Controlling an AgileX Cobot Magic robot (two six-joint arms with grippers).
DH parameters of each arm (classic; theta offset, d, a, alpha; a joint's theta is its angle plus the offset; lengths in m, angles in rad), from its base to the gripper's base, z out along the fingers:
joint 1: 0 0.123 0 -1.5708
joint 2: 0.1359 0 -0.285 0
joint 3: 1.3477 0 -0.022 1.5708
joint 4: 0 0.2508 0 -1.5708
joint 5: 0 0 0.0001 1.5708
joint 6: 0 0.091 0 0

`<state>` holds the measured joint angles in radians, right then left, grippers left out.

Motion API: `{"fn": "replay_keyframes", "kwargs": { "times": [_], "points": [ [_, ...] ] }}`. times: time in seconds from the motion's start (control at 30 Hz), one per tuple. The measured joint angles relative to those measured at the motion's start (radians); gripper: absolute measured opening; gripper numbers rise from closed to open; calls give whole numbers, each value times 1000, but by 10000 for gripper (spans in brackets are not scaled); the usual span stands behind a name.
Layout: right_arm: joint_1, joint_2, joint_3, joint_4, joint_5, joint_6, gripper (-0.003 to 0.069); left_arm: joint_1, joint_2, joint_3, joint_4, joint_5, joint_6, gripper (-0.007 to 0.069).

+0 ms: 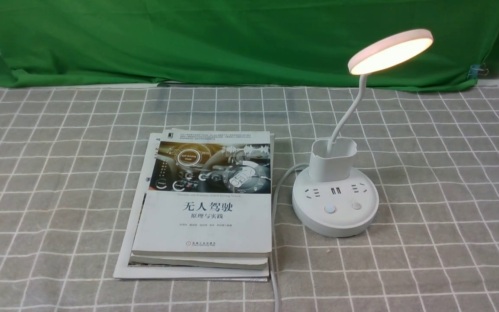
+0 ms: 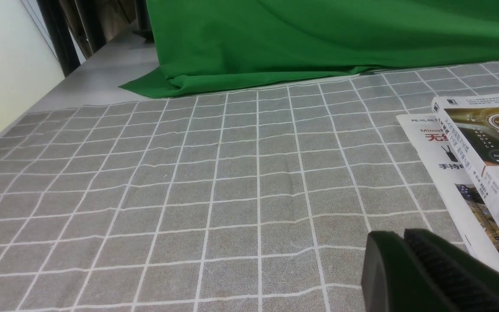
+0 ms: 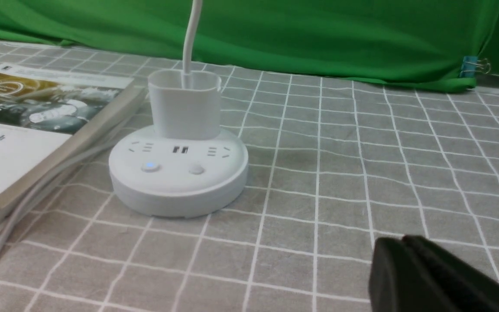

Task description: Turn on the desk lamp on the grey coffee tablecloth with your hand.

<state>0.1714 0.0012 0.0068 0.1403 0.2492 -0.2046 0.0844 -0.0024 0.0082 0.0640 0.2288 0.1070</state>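
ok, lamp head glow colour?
Warm yellow-white on the lamp head, clearest in the front view.

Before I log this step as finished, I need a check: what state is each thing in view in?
desk lamp: on, its disc head glowing, upright on the grey coffee tablecloth.
Left button: lit blue.
Right button: unlit.
Pen cup: looks empty apart from the lamp's neck.
Books: closed, stacked flat.
Left claw: shut, holding nothing.
Right claw: shut, clear of the lamp.

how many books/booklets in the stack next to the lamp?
3 visible. Top book with the car-dashboard cover, a second book directly under it, and a wider thin booklet at the bottom, sticking out on the left side. Thinner ones could be hidden between them.
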Motion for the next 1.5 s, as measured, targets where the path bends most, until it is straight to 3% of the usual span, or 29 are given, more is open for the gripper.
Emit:
{"fn": "replay_keyframes", "kwargs": {
  "times": [0.73, 1.5],
  "points": [
    [0, 0, 0, 0, 3, 0, 139, 0, 0, 0, 0, 0, 1, 19],
    [0, 0, 0, 0, 3, 0, 176, 0, 0, 0, 0, 0, 0, 19]
  ]
}}
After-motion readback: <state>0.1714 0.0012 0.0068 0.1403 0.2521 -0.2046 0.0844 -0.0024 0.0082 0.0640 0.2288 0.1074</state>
